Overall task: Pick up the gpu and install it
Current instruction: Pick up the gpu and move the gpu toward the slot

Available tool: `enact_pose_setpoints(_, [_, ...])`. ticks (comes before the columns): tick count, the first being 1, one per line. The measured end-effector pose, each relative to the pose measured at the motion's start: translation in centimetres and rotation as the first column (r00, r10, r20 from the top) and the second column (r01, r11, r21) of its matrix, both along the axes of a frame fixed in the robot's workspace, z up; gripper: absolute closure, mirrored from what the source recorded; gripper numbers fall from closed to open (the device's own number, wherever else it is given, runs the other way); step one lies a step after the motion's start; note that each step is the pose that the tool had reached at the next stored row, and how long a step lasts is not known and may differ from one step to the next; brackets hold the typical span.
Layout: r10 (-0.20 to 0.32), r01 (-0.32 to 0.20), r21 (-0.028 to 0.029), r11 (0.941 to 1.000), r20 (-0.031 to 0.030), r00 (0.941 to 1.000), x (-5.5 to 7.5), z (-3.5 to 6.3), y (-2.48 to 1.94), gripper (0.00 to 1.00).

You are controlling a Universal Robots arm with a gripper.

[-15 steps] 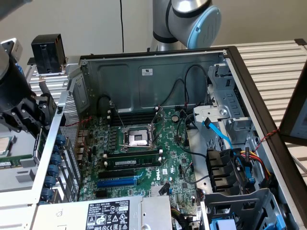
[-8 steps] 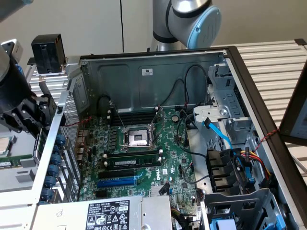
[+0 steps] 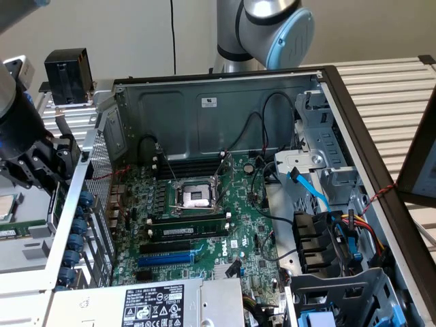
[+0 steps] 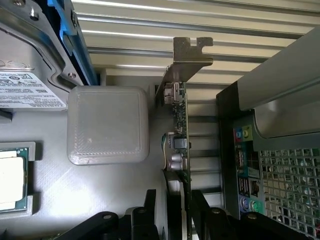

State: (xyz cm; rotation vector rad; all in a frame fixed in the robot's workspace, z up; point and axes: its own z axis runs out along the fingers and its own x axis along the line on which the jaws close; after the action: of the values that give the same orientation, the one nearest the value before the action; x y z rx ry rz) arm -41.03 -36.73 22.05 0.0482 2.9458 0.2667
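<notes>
The gripper (image 4: 174,200) is seen closed on the gpu (image 4: 184,130), with a finger (image 4: 150,207) pressed to each face, so the card is judged held. It is viewed edge-on. Its long axis runs straight out from between the fingers, and the silver bracket (image 4: 192,52) is at the far end, away from the gripper. Beyond the card, a grey tray (image 4: 100,200) is seen with a grey block (image 4: 107,125) and a CPU (image 4: 10,177) on it. The card appears clear of these. The case's rear I/O panel (image 4: 245,170) is just beside the card on the board side.

In the exterior view the gripper is placed outside the case, at the perforated rear wall (image 3: 99,177). The motherboard (image 3: 225,225) and its blue slot (image 3: 167,259) lie toward the exterior view's right of the gripper, across that wall. The gpu is not yet over the board, and installation is judged not begun.
</notes>
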Motion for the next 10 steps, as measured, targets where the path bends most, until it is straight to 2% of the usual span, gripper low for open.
enact_pose_setpoints(3, [0.0, 0.0, 0.0, 1.0, -0.0092, 1.0, 0.14, 0.0, 0.0, 0.59])
enact_pose_setpoints(4, [0.0, 0.0, -0.0001, 1.0, -0.0157, 0.9999, 0.18, 0.0, 0.0, 0.59])
enact_pose_setpoints(7, [0.0, 0.0, 0.0, 1.0, -0.0426, 0.9991, 0.38, 0.0, -0.01, 0.59])
enact_pose_setpoints(10, [0.0, 0.0, 0.0, 1.0, -0.0598, 0.9982, 0.69, 0.0, -0.01, 0.59])
